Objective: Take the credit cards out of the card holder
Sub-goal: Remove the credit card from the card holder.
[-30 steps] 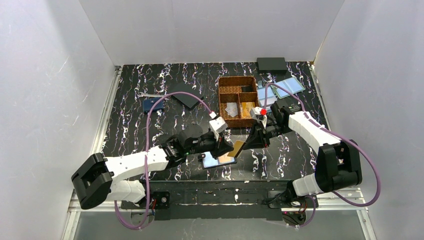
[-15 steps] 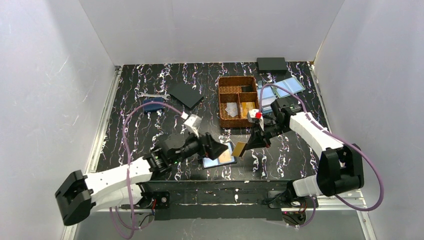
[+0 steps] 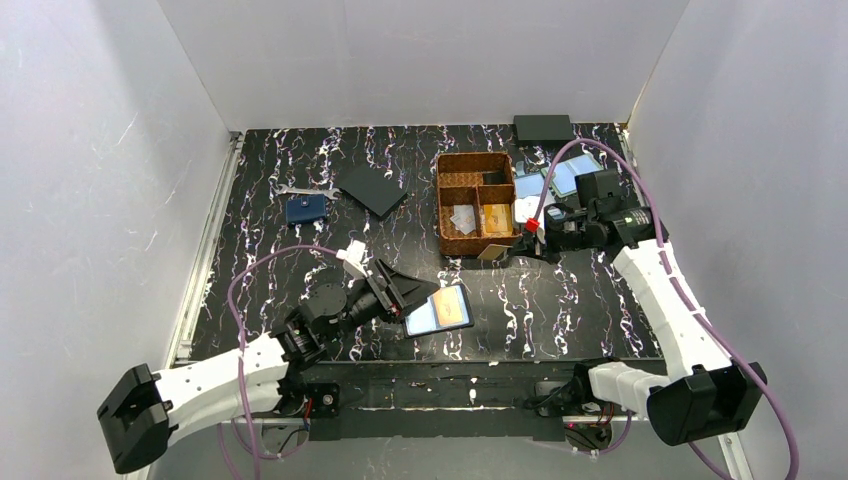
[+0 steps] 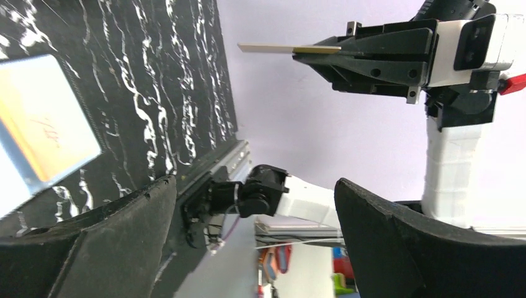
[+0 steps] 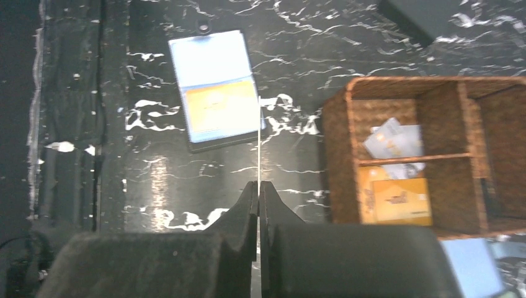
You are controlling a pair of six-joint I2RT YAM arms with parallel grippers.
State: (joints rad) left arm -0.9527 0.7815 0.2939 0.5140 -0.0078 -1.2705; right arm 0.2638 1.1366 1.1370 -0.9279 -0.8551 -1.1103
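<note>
The card holder (image 3: 438,310) lies open on the table, pale blue inside with a black rim, and an orange credit card (image 5: 220,105) sits in its sleeve. My left gripper (image 3: 397,290) is open just left of the holder (image 4: 43,124), with nothing between its fingers (image 4: 111,236). My right gripper (image 3: 514,249) is shut on a thin credit card (image 3: 495,253), held above the table at the front edge of the brown basket (image 3: 476,157). In the right wrist view that card (image 5: 258,149) shows edge-on, sticking out of the pinched fingertips (image 5: 248,198). It also appears edge-on in the left wrist view (image 4: 285,48).
The basket (image 5: 403,79) holds an orange card (image 5: 397,198) and pale cards (image 5: 391,139) in its compartments. Pale blue holders (image 3: 560,180) lie right of it, a black box (image 3: 543,127) behind. A navy wallet (image 3: 305,208), a wrench (image 3: 298,189) and a black flat square (image 3: 371,189) lie at the back left.
My left gripper opened and drew back left, off the card holder. My right gripper carried the card away from the holder, up and right toward the basket.
</note>
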